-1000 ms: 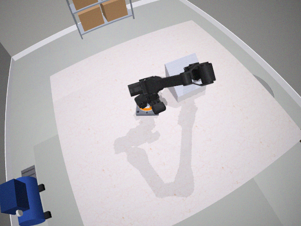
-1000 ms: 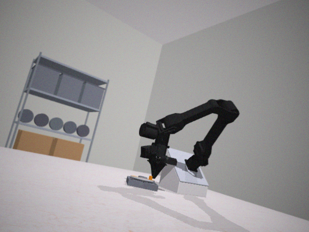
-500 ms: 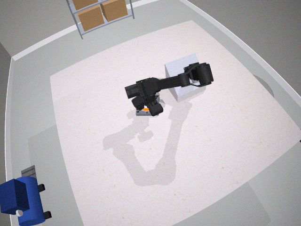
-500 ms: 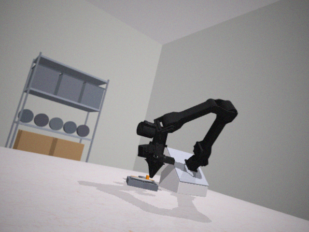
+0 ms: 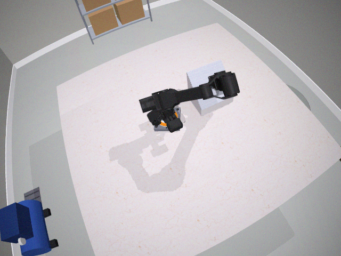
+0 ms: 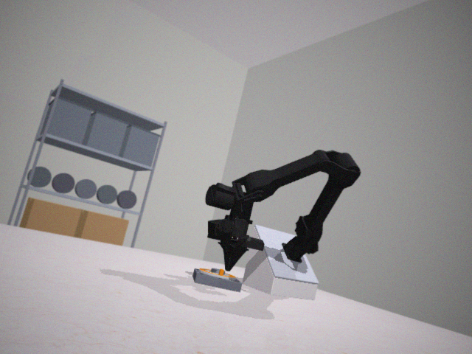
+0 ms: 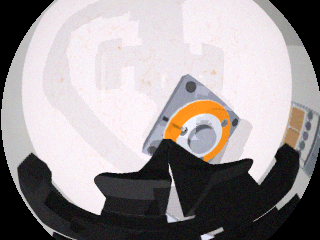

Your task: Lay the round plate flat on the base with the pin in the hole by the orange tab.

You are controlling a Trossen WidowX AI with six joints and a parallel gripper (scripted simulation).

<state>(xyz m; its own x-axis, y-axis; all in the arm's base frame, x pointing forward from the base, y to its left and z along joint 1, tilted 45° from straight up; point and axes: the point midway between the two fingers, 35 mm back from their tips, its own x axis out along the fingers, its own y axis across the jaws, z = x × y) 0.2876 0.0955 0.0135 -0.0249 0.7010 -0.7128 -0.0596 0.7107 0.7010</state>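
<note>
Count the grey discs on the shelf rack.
5 discs in a row on the rack's middle shelf: leftmost, second, centre, fourth, rightmost. None appears hidden.

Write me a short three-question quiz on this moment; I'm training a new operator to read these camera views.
1. True or false: the gripper is shut with nothing held.
2. What colour is the round plate? A) blue B) orange C) green
3. Fill in: the closed jaws point down at the plate's ____.

Key: 1 true. 2 B. 3 rim; the wrist view shows the tip at the orange edge nearest the camera, over the grey base. Contact cannot be told.
</note>
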